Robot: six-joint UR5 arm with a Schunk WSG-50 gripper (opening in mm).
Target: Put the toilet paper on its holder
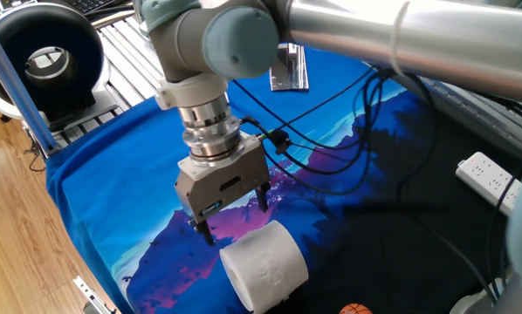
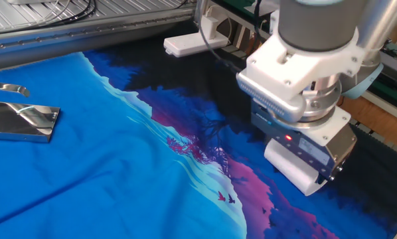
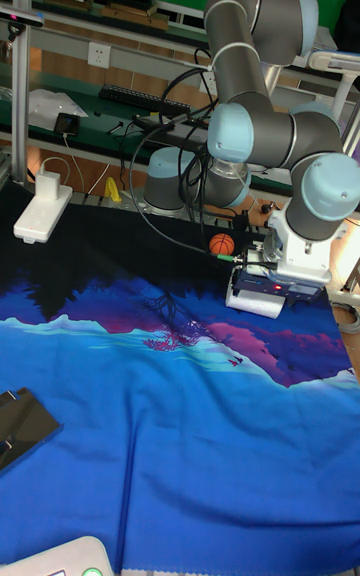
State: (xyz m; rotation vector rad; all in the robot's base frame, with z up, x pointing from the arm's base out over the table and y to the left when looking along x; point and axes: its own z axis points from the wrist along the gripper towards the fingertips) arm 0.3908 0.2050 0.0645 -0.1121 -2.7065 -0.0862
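The toilet paper (image 1: 261, 262) is a plump white roll lying on its side on the blue and purple cloth, near the front edge. My gripper (image 1: 235, 218) hangs just above and behind it, open, with one finger on each side of the roll's far end and nothing gripped. From the other fixed view the roll (image 2: 290, 170) shows under the gripper (image 2: 313, 174). In the tall view the roll (image 3: 254, 304) lies below the gripper (image 3: 270, 288). The holder (image 1: 289, 70), a shiny silver stand, sits far off at the back of the cloth, and its flat base (image 2: 20, 121) lies at the left.
A large black ring-shaped device (image 1: 43, 52) stands at the back left. A white power strip (image 1: 488, 179) lies on the black surface at the right, near the aluminium rail. A small orange ball (image 1: 355, 309) sits beside the roll. Black cables trail from the wrist.
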